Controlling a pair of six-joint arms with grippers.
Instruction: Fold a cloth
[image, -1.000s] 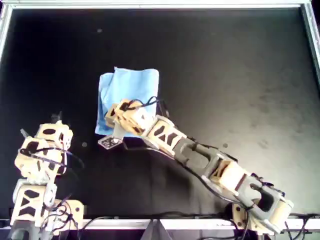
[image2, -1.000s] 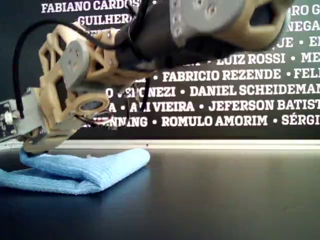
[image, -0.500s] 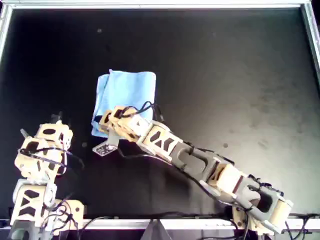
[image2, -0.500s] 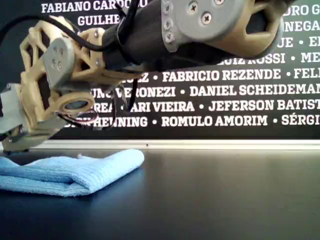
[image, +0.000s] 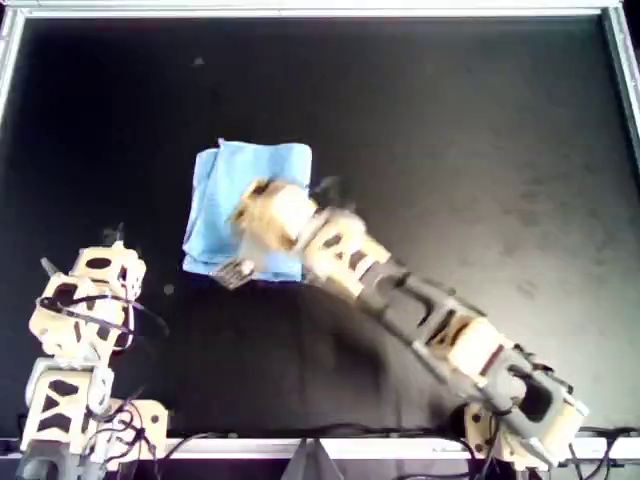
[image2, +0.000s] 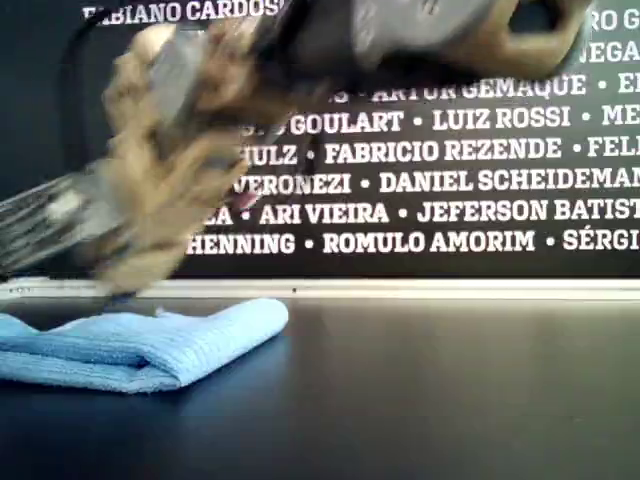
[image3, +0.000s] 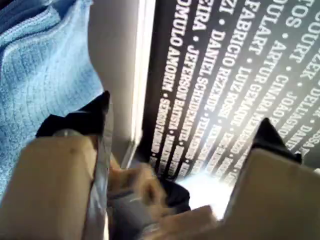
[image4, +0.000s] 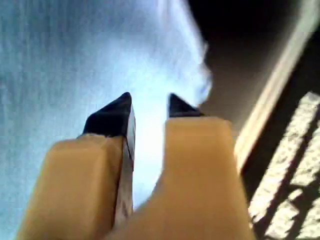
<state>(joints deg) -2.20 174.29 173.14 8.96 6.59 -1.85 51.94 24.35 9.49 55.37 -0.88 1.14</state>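
Overhead view: the cloth (image: 222, 185) sits folded, left of the table's centre, same spot as half a second ago. My second gripper (image4: 148, 107) has lifted off, jaws narrow and empty. My first gripper (image3: 185, 115) gapes wide. Fold looks done.

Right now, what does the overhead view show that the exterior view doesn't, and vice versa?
Only overhead: a parked arm folded up near the table's corner, and the cloth's rectangular outline. Only exterior: the banner of names behind, and the cloth's layers seen side-on. Both: the blue cloth on the black table, a blurred arm over it.
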